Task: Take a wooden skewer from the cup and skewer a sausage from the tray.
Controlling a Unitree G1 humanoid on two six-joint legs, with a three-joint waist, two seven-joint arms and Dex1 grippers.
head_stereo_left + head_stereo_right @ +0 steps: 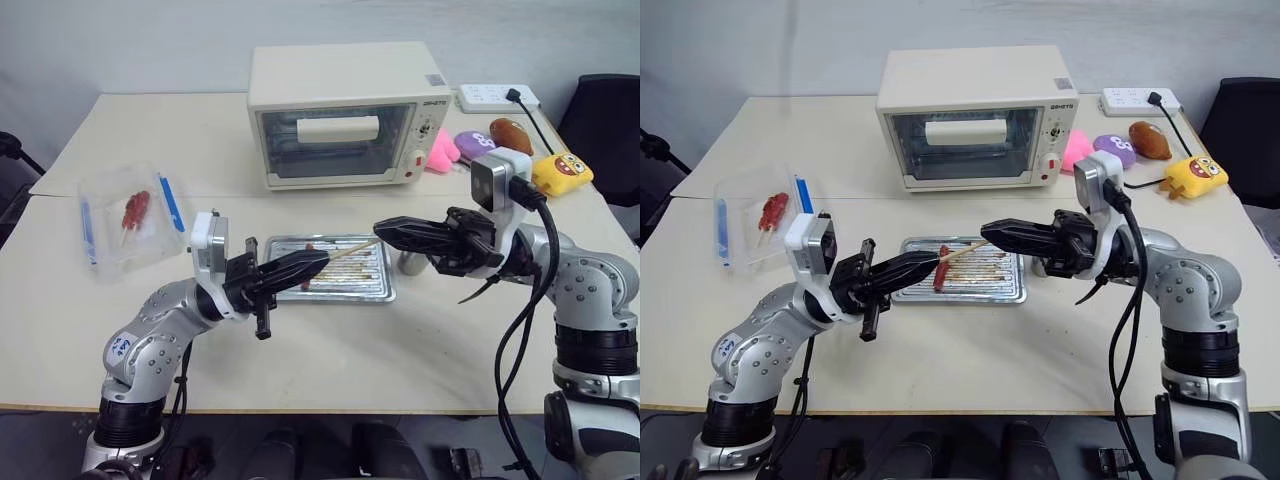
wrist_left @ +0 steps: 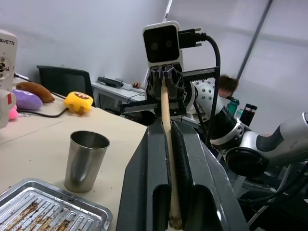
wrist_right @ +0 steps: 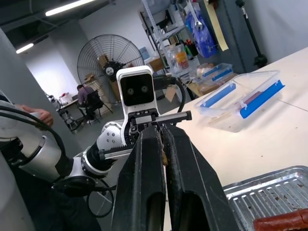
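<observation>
The wooden skewer (image 1: 352, 250) is covered at both ends by the closed fingers of the left gripper (image 1: 318, 262) and the right gripper (image 1: 383, 231). The cup (image 1: 411, 263) is largely screened by the right gripper. The sausage (image 3: 281, 221) is cut off by the picture's edge. The contents of the plastic box (image 1: 128, 212) are too small to be identified.

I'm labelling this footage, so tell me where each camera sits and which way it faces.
Left and right eye views: on the head, looking forward and down at the tray, toaster oven and both arms.
Left wrist view: along the left tool, shut on the wooden skewer, facing the right tool and cup.
Right wrist view: along the right tool, facing the left arm's camera and plastic box.
Shared: the eye pair matches; each wrist view faces the other arm.
</observation>
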